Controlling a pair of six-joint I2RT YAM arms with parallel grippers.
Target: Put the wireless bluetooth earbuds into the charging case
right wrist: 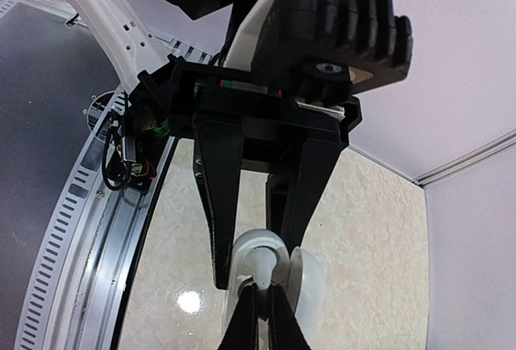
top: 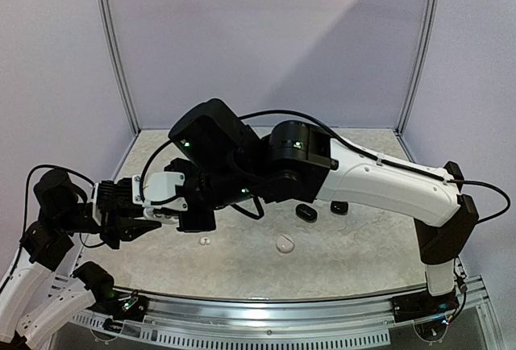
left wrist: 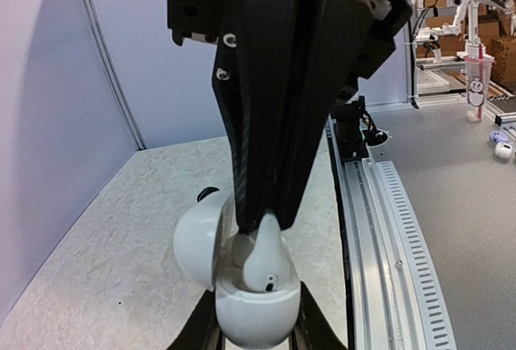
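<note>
Over the left part of the pale speckled worktop, your two arms are meeting above the surface. Your right arm, the white-and-black one, is reaching across from the right side. Your left arm is coming in low from the left edge.

Your left claw is squeezing narrow around the white charging case, one dark finger on each side of its rounded base. The case is being held clear of the worktop with its lid swung open to one side.

Your right claw is pinching fully closed on a white earbud, gripping it by its upper end. The earbud is sitting upright and slightly tilted, with its lower end down inside the open case. I cannot tell whether it is seated all the way in.

Out on the worktop, well apart from both claws, four little things are lying loose:
- A black oval piece is lying near the middle.
- A smaller black piece is lying just beside it, to its right.
- A white rounded piece is lying nearer the arm bases.
- A loose white earbud, the tiniest of the four, is lying to the left of that.

From above they are too small to make out further.
</note>
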